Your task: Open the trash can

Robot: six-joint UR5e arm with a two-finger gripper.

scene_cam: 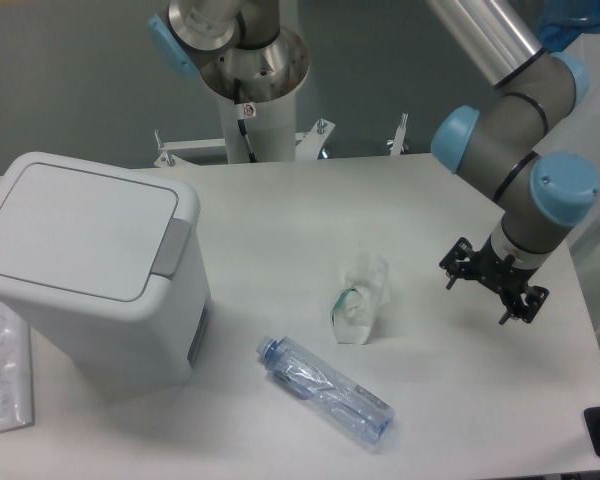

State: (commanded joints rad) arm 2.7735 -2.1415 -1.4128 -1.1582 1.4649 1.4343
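The trash can is a large white boxy bin standing at the left of the table. Its flat lid lies shut and level, with the grey latch tab on its right edge. My gripper hangs at the right side of the table, far from the bin and a little above the tabletop. Its two black fingers are spread apart and hold nothing.
A clear plastic bottle lies on its side at the front middle. A crumpled white wrapper sits between the bin and the gripper. A clear bag lies at the left edge. The arm's base column stands at the back.
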